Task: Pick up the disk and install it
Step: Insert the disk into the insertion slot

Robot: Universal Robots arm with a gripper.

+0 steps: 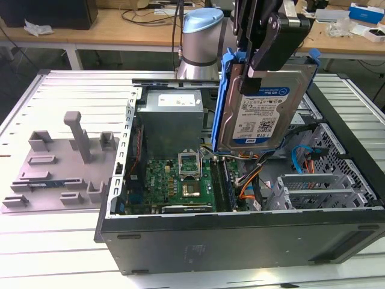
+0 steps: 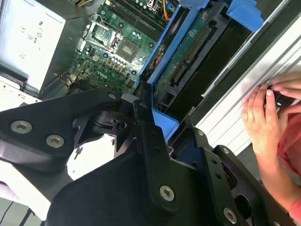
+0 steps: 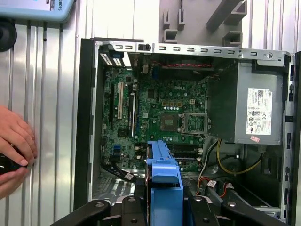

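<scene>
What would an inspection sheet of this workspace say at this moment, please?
Surface: ribbed metal table, carrying an open computer case.
Job's things: disk in its blue bracket, held roughly upright above the case, not yet seated.
Clutter: grey plastic fixture on the table, at the exterior view's left of the case.
Grippers: end effector shut on the disk's upper edge.
Cables: blue cable and orange wires lie loose inside the case.
Surroundings: a person's hand at the table beside the case; wooden benches behind.
</scene>
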